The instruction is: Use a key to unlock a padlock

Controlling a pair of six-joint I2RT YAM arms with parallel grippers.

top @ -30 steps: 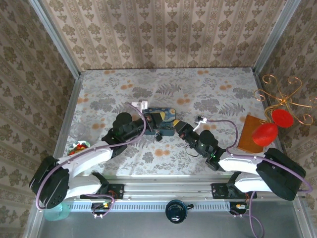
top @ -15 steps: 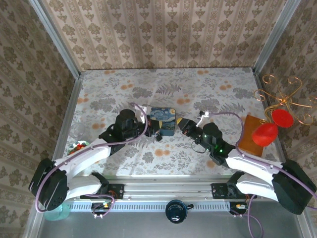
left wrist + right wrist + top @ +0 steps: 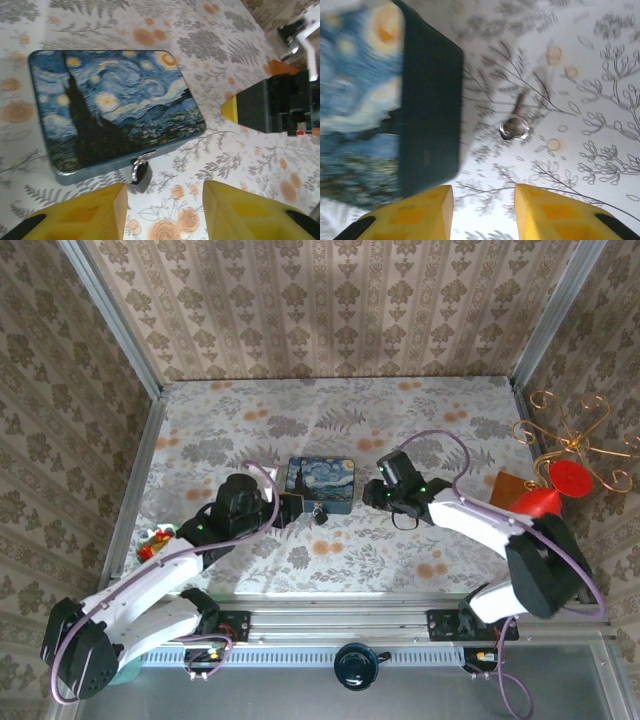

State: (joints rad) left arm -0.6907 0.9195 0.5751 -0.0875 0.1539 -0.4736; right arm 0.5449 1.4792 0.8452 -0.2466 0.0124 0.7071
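The tiny dark padlock (image 3: pixel 140 171) hangs by its metal shackle at the front latch of the blue painted tin (image 3: pixel 112 107), also seen from above as padlock (image 3: pixel 318 512) and tin (image 3: pixel 322 478). My left gripper (image 3: pixel 165 202) is open just short of the padlock, with bare table between its yellow fingers (image 3: pixel 90 210). From above, the left gripper (image 3: pixel 287 508) sits left of the tin. The key (image 3: pixel 516 121) with its ring lies loose on the table beside the tin's side wall (image 3: pixel 431 112). My right gripper (image 3: pixel 482 202) is open behind the key, holding nothing. It sits at the tin's right (image 3: pixel 372 492).
A gold wire stand (image 3: pixel 572 445) with red pieces and a brown block (image 3: pixel 504 492) stand at the right edge. A small colourful object (image 3: pixel 155 538) lies by the left rail. Patterned walls close in three sides.
Both grippers have opened and come down beside the tin. The left arm has moved to the left. The right arm has swung round to the tin's right side, and the key now lies on the table.
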